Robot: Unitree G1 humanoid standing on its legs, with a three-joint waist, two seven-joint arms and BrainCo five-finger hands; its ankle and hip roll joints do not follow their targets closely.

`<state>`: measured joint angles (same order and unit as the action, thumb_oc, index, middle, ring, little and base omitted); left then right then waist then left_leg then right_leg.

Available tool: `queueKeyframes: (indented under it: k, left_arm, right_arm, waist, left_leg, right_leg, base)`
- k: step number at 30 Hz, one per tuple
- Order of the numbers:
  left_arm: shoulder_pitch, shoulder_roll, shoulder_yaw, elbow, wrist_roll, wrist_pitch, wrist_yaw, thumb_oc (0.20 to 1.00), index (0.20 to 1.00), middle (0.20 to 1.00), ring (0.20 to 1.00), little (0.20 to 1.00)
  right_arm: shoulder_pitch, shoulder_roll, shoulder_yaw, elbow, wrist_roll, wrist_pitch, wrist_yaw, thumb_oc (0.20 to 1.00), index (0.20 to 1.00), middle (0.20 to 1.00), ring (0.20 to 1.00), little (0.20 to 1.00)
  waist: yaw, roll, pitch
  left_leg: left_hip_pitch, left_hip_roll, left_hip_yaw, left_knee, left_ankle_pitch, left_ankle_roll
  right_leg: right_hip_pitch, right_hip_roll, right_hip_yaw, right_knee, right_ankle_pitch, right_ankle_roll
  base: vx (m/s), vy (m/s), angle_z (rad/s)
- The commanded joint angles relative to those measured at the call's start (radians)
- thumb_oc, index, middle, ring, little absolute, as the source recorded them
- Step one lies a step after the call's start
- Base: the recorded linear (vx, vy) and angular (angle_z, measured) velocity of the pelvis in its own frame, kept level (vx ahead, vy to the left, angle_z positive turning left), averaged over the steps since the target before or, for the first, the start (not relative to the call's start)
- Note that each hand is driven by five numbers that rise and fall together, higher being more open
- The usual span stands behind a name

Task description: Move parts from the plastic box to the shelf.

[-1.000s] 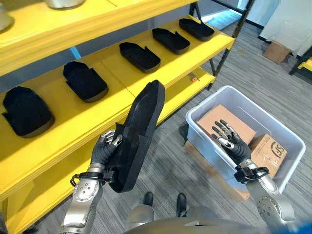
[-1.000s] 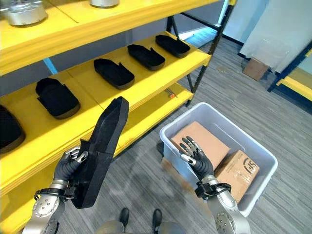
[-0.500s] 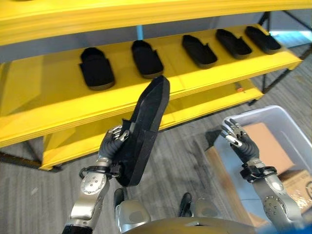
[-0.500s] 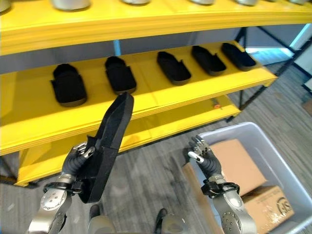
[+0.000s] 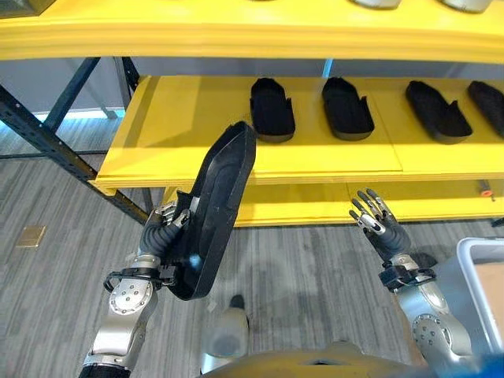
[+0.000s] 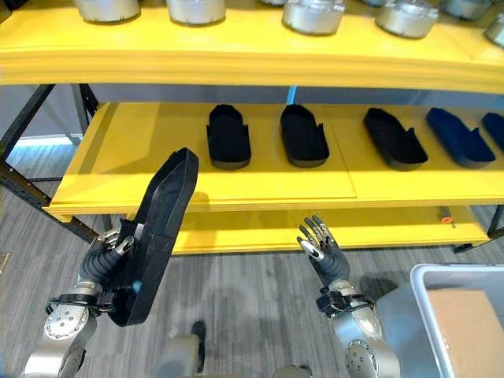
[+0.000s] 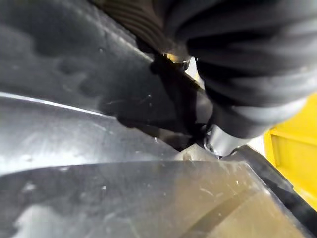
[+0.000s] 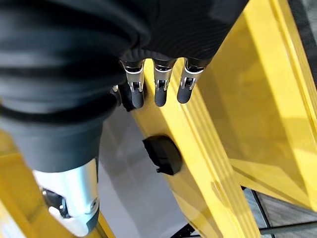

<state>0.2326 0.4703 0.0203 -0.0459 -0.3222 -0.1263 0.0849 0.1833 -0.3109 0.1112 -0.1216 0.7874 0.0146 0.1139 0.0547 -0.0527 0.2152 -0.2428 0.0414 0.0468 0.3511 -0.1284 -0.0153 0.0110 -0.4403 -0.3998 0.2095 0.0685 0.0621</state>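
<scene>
Left hand [image 5: 161, 240] is gripping the long black moulded part [image 5: 214, 206] upright, just in front of the yellow shelf [image 5: 181, 134]. Right hand [image 5: 376, 226] is hanging slack-fingered, empty. I'm mid-carry; next I'm laying it flat left of the row of black parts [image 5: 272, 110].

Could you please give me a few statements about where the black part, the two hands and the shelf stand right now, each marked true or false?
1. The left hand grips the long black part. True.
2. The right hand carries a cardboard box. False: its fingers are relaxed and it holds nothing.
3. The held part already lies on the yellow shelf. False: it is held in the air in front of it.
4. Other black parts lie in a row on the middle shelf. True.
5. The plastic box sits at the robot's left. False: it sits at its right.
</scene>
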Motion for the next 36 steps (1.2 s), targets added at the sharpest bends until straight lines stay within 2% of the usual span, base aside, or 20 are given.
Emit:
queueKeyframes:
  k: [1,2,4,6,7,9,11,17,21,22,24,25,26,27,28,31,32,33,34,36]
  left_arm:
    - [-0.015,0.001,0.057,-0.092,0.005,-0.087,0.009,0.2,0.2,0.2,0.2,0.2]
    - [-0.014,0.001,0.057,-0.093,0.005,-0.087,0.009,0.2,0.2,0.2,0.2,0.2]
    - [0.0,-0.014,0.06,-0.101,0.004,-0.078,-0.002,0.2,0.2,0.2,0.2,0.2]
    - [0.015,-0.034,0.062,-0.103,0.001,-0.07,-0.02,0.2,0.2,0.2,0.2,0.2]
    - [0.015,-0.035,0.062,-0.104,0.001,-0.07,-0.02,0.2,0.2,0.2,0.2,0.2]
    - [0.011,-0.041,0.043,-0.096,0.007,-0.07,-0.033,0.2,0.2,0.2,0.2,0.2]
    - [0.015,-0.048,0.017,-0.09,0.006,-0.073,-0.052,0.2,0.2,0.2,0.2,0.2]
    - [0.022,-0.07,0.0,-0.093,-0.003,-0.071,-0.065,0.2,0.2,0.2,0.2,0.2]
    - [-0.001,-0.076,-0.025,-0.08,-0.027,-0.067,-0.061,0.2,0.2,0.2,0.2,0.2]
    - [-0.003,-0.078,-0.031,-0.078,-0.032,-0.069,-0.06,0.2,0.2,0.2,0.2,0.2]
    - [-0.007,-0.079,-0.036,-0.079,-0.038,-0.068,-0.059,0.2,0.2,0.2,0.2,0.2]
    - [-0.008,-0.078,-0.036,-0.079,-0.038,-0.068,-0.059,0.2,0.2,0.2,0.2,0.2]
    - [-0.009,-0.076,-0.035,-0.08,-0.04,-0.069,-0.058,0.2,0.2,0.2,0.2,0.2]
    - [-0.008,-0.077,-0.032,-0.082,-0.039,-0.07,-0.055,0.2,0.2,0.2,0.2,0.2]
    - [-0.007,-0.078,-0.03,-0.083,-0.039,-0.07,-0.053,0.2,0.2,0.2,0.2,0.2]
    - [0.005,-0.078,-0.013,-0.091,-0.046,-0.062,-0.045,0.2,0.2,0.2,0.2,0.2]
    - [0.013,-0.078,-0.009,-0.098,-0.043,-0.063,-0.038,0.2,0.2,0.2,0.2,0.2]
    - [0.015,-0.078,-0.006,-0.099,-0.043,-0.062,-0.031,0.2,0.2,0.2,0.2,0.2]
    - [0.014,-0.076,-0.001,-0.097,-0.041,-0.06,-0.023,0.2,0.2,0.2,0.2,0.2]
    - [0.009,-0.075,0.007,-0.097,-0.036,-0.061,-0.015,0.2,0.2,0.2,0.2,0.2]
  right_arm:
    - [-0.016,-0.018,0.005,-0.034,-0.015,-0.03,0.048,1.0,1.0,1.0,1.0,1.0]
    - [-0.015,-0.018,0.005,-0.035,-0.015,-0.03,0.048,1.0,1.0,1.0,1.0,1.0]
    - [-0.015,-0.031,0.013,-0.028,-0.015,-0.028,0.054,1.0,1.0,1.0,1.0,1.0]
    - [-0.006,-0.046,0.009,-0.029,-0.016,-0.027,0.063,1.0,1.0,1.0,1.0,1.0]
    - [-0.006,-0.046,0.009,-0.029,-0.016,-0.026,0.063,1.0,1.0,1.0,1.0,1.0]
    - [0.004,-0.054,0.003,-0.037,-0.017,-0.029,0.067,1.0,1.0,1.0,1.0,1.0]
    - [0.042,-0.055,-0.018,-0.055,-0.01,-0.027,0.07,1.0,1.0,1.0,1.0,1.0]
    - [0.064,-0.078,-0.043,-0.064,-0.01,-0.03,0.073,1.0,1.0,1.0,1.0,1.0]
    - [0.062,-0.085,-0.063,-0.062,0.0,-0.04,0.056,1.0,1.0,1.0,1.0,1.0]
    - [0.063,-0.086,-0.063,-0.062,0.004,-0.042,0.053,1.0,1.0,1.0,1.0,1.0]
    - [0.06,-0.091,-0.061,-0.06,0.008,-0.044,0.049,1.0,1.0,1.0,1.0,1.0]
    - [0.059,-0.09,-0.061,-0.06,0.008,-0.044,0.049,1.0,1.0,1.0,1.0,1.0]
    - [0.056,-0.097,-0.062,-0.06,0.009,-0.044,0.051,1.0,1.0,1.0,1.0,1.0]
    - [0.056,-0.105,-0.06,-0.061,0.007,-0.044,0.052,1.0,1.0,1.0,1.0,1.0]
    - [0.056,-0.105,-0.059,-0.061,0.007,-0.044,0.051,1.0,1.0,1.0,1.0,1.0]
    - [0.057,-0.104,-0.06,-0.058,0.002,-0.042,0.041,1.0,1.0,1.0,1.0,1.0]
    - [0.055,-0.105,-0.059,-0.055,0.002,-0.045,0.036,1.0,1.0,1.0,1.0,1.0]
    - [0.05,-0.107,-0.058,-0.052,0.001,-0.045,0.032,1.0,1.0,1.0,1.0,1.0]
    - [0.042,-0.11,-0.056,-0.047,-0.001,-0.048,0.027,1.0,1.0,1.0,1.0,1.0]
    - [0.026,-0.117,-0.052,-0.038,0.004,-0.054,0.018,1.0,1.0,1.0,1.0,1.0]
  waist:
    - [-0.027,0.027,-0.015]
    - [-0.025,0.027,-0.015]
    - [-0.031,0.025,-0.009]
    - [-0.051,0.009,-0.004]
    - [-0.051,0.01,-0.003]
    - [-0.071,0.006,-0.001]
    - [-0.09,-0.01,-0.017]
    - [-0.091,-0.002,-0.047]
    - [-0.102,-0.004,-0.038]
    - [-0.102,-0.006,-0.031]
    - [-0.09,-0.009,-0.007]
    - [-0.093,-0.011,-0.011]
    - [-0.082,-0.015,0.006]
    - [-0.07,-0.023,0.014]
    - [-0.07,-0.024,0.014]
    - [-0.073,-0.04,0.004]
    - [-0.069,-0.042,0.0]
    - [-0.067,-0.039,-0.002]
    - [-0.067,-0.03,-0.006]
    - [-0.066,-0.009,-0.006]
  left_leg:
    - [0.223,-0.019,0.04,-0.342,0.079,0.04]
    - [0.226,-0.018,0.042,-0.345,0.08,0.039]
    - [0.266,-0.036,0.054,-0.386,0.088,0.042]
    - [0.298,-0.059,0.036,-0.412,0.092,0.039]
    - [0.3,-0.059,0.036,-0.413,0.092,0.038]
    - [0.311,-0.071,0.009,-0.414,0.09,0.042]
    - [0.312,-0.088,-0.009,-0.403,0.072,0.045]
    - [0.325,-0.072,0.013,-0.312,0.003,0.028]
    - [0.29,-0.051,0.032,-0.174,-0.028,-0.014]
    - [0.261,-0.045,0.03,-0.092,-0.016,-0.027]
    - [0.198,-0.039,0.024,0.078,0.046,-0.063]
    - [0.191,-0.041,0.022,0.079,0.05,-0.062]
    - [0.156,-0.047,0.011,0.164,0.088,-0.084]
    - [0.133,-0.059,0.001,0.206,0.104,-0.089]
    - [0.119,-0.055,0.002,0.2,0.098,-0.083]
    - [0.131,0.049,0.03,0.07,0.067,-0.047]
    - [0.148,0.092,0.018,-0.045,0.062,-0.042]
    - [0.176,0.139,0.005,-0.156,0.102,-0.049]
    - [0.172,0.197,-0.011,-0.243,0.181,-0.064]
    - [0.195,0.274,-0.022,-0.371,0.285,-0.093]
  right_leg:
    - [-0.111,0.234,0.105,0.047,-0.095,0.055]
    - [-0.111,0.235,0.107,0.048,-0.096,0.054]
    - [-0.155,0.306,0.071,0.011,-0.104,0.037]
    - [-0.201,0.388,0.079,-0.1,-0.069,0.042]
    - [-0.198,0.389,0.079,-0.103,-0.068,0.042]
    - [-0.213,0.412,0.149,-0.121,-0.05,0.042]
    - [-0.152,0.447,0.24,-0.171,-0.05,0.025]
    - [-0.071,0.439,0.212,-0.185,-0.078,0.006]
    - [-0.035,0.429,0.185,-0.158,-0.128,-0.018]
    - [-0.02,0.429,0.181,-0.155,-0.137,-0.028]
    - [0.007,0.43,0.171,-0.155,-0.148,-0.045]
    - [0.002,0.428,0.169,-0.157,-0.146,-0.045]
    - [0.012,0.424,0.165,-0.161,-0.146,-0.052]
    - [0.016,0.421,0.165,-0.166,-0.147,-0.057]
    - [0.014,0.421,0.161,-0.17,-0.149,-0.057]
    - [0.022,0.397,0.158,-0.176,-0.156,-0.042]
    - [0.025,0.388,0.16,-0.173,-0.164,-0.031]
    - [0.021,0.383,0.163,-0.166,-0.171,-0.024]
    - [0.014,0.378,0.169,-0.159,-0.179,-0.02]
    - [0.006,0.376,0.177,-0.133,-0.201,-0.017]
  base:
    - [0.13,0.251,-0.26]
    - [0.12,0.207,-0.35]
    - [0.09,0.112,-0.41]
    - [0.16,0.06,-0.4]
    - [0.16,0.04,-0.18]
    - [0.13,0.004,0.23]
    - [0.19,-0.052,0.76]
    - [0.21,-0.089,0.29]
    - [0.15,-0.114,0.13]
    - [0.11,-0.12,0.31]
    - [0.06,-0.101,0.41]
    - [0.0,-0.076,0.31]
    - [-0.01,-0.061,0.15]
    - [0.0,-0.071,0.12]
    - [0.03,-0.053,0.03]
    - [0.1,0.035,0.07]
    - [0.13,0.123,0.28]
    - [0.11,0.173,0.22]
    - [0.09,0.179,0.03]
    - [0.11,0.263,-0.18]
